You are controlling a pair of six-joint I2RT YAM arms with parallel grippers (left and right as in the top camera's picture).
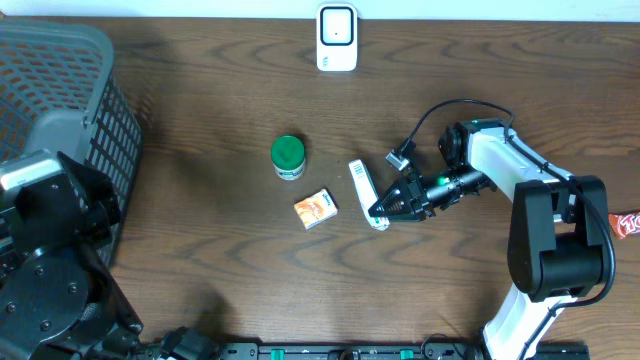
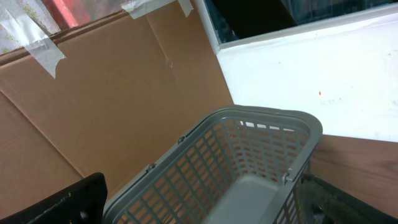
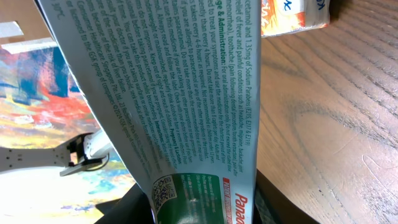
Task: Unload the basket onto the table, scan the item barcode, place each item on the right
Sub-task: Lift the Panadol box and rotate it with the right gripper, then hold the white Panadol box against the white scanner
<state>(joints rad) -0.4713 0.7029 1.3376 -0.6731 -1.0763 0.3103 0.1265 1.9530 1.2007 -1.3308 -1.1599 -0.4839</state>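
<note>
The right gripper (image 1: 383,211) clamps the near end of a long white medicine box (image 1: 361,188) at mid-table, its jaws drawn in narrow on the carton's sides. Whether the box is clear of the wooden table (image 1: 200,270) cannot be told from above. In the right wrist view, the carton's panel of fine print fills the frame, with a green band, a red band and a small square code at its lower end. A small orange box (image 1: 315,208) lies just to the left of the carton, apart from it, and a green-lidded jar (image 1: 288,156) stands a little beyond that. The white scanner (image 1: 337,38) sits at the table's far edge, well apart from the held box. At the left edge stands a grey mesh basket (image 1: 60,80); the left gripper (image 2: 205,186) hangs above it with its jaws spread wide and nothing between them — the left wrist view looks down into the basket, with cardboard behind. A red packet (image 1: 627,222) shows at the right edge.
</note>
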